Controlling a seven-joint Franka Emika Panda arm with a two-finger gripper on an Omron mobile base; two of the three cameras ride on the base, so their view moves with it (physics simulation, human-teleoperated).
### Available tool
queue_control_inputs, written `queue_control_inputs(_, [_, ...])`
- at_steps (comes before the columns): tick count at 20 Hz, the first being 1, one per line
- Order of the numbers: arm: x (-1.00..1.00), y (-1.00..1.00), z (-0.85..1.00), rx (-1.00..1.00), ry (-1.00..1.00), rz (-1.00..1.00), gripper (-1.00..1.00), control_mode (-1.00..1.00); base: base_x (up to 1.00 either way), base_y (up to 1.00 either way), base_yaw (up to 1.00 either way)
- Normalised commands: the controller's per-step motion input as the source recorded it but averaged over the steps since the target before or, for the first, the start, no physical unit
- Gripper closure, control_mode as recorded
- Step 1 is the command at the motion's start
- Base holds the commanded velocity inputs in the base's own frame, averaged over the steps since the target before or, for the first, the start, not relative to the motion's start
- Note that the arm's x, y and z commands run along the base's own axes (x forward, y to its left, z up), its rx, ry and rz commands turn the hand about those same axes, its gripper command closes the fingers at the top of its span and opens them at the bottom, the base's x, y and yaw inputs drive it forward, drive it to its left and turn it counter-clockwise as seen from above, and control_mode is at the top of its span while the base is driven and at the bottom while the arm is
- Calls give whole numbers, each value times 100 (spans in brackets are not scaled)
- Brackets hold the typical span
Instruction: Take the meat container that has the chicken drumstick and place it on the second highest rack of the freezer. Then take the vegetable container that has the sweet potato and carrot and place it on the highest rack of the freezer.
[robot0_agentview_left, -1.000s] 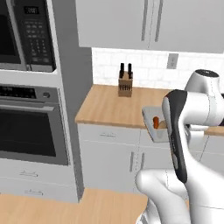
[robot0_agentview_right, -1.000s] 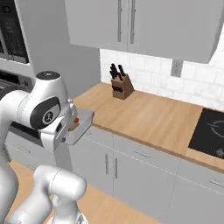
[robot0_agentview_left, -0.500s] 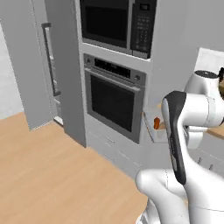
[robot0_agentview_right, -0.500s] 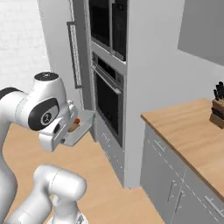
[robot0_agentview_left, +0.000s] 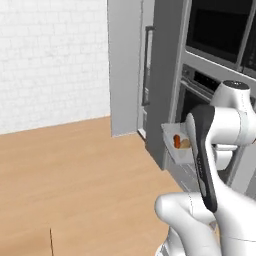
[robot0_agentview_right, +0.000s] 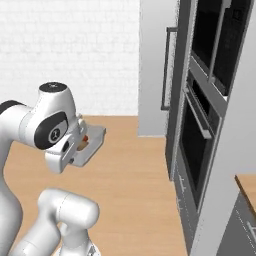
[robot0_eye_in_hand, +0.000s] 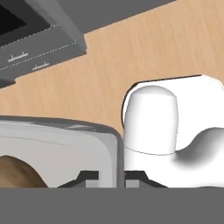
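Now jaws clenched on vegetable container (robot0_eye_in_hand: 114, 148) rim, carrot (robot0_agentview_left: 176, 141) and sweet potato (robot0_agentview_left: 185, 144) inside

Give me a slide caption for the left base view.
Arm carries a grey tray holding carrot and sweet potato toward the freezer.

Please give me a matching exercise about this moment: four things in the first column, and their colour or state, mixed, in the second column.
Things:
1. carrot
2. sweet potato
3. vegetable container
4. freezer

Colour or state:
a. light grey, its rim clamped in the gripper
b. bright red-orange
c. tall and grey, with a long dark bar handle
d. dull tan-brown

Right pairs: 1-b, 2-d, 3-a, 4-c.
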Motion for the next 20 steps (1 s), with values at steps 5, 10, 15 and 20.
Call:
queue_control_inputs(5, [0, 0, 0, 0, 0, 0, 100, 100, 100, 10, 27])
queue_control_inputs(10, [0, 0, 0, 0, 0, 0, 100, 100, 100, 19, 13])
queue_control_inputs(15, [0, 0, 0, 0, 0, 0, 100, 100, 100, 33, 8])
queue_control_inputs(20, [0, 0, 0, 0, 0, 0, 100, 100, 100, 41, 2])
